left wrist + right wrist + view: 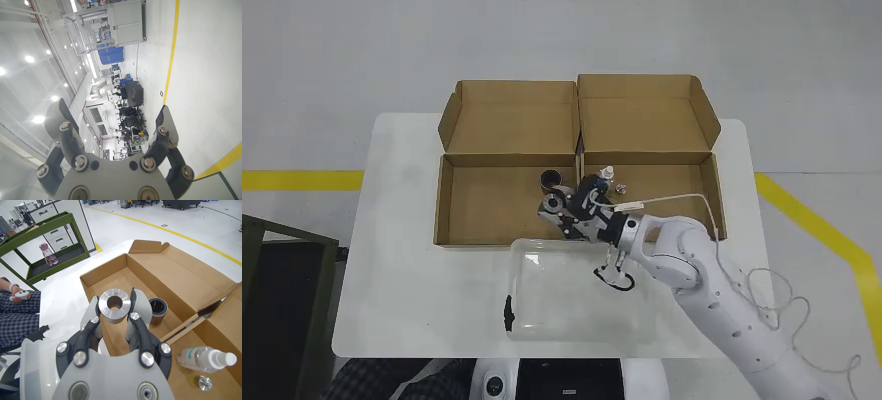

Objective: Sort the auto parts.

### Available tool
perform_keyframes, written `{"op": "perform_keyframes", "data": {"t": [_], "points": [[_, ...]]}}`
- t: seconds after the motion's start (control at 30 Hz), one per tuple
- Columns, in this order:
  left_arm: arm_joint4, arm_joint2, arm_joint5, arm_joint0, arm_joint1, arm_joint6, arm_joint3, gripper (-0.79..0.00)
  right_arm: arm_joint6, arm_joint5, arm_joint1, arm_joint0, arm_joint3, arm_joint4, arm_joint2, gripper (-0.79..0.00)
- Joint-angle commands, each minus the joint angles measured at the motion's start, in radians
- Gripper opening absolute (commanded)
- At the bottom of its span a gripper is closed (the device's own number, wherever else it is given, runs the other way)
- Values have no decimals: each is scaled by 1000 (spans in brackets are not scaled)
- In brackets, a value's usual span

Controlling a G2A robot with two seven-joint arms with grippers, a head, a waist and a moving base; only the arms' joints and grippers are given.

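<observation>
Top view: a white table (392,250) is being recorded as bearing two open brown cardboard boxes side by side, the left-hand box (482,205) and the right-hand box (682,178). A clear plastic tray (542,300) is lying just in front of them. The right gripper (558,205) is being held over the left-hand box, near the wall next to the right-hand box.

Left wrist view: the left gripper (113,117) is being held spread wide, with nothing between its fingers, and is being pointed away from the table towards the workshop floor.

Right wrist view: the right gripper is being pressed from both sides against a thick silver metal ring (114,308) with a central bore, which is being held above the floor of the left-hand box. A black cylindrical bearing (157,311) is standing upright in that box, just beside the gripper. A clear spray bottle (204,359) is standing upright in the right-hand box, with a small silver metal disc (203,382) near it.
</observation>
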Motion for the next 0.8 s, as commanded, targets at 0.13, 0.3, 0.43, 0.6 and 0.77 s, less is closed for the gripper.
{"op": "perform_keyframes", "data": {"t": [0.13, 0.3, 0.43, 0.6, 0.77], "points": [[0, 0, 0, 0, 0, 0, 0, 0, 24, 33, -19, 52, 60, -65, -58, -785], [0, 0, 0, 0, 0, 0, 0, 0, 45, 44, -33, 89, 109, -83, -92, -785], [0, 0, 0, 0, 0, 0, 0, 0, 65, 57, -44, 117, 143, -112, -116, -785], [0, 0, 0, 0, 0, 0, 0, 0, 96, 62, -57, 144, 169, -151, -145, -785], [0, 0, 0, 0, 0, 0, 0, 0, 116, 60, -66, 157, 183, -177, -162, -785]]}}
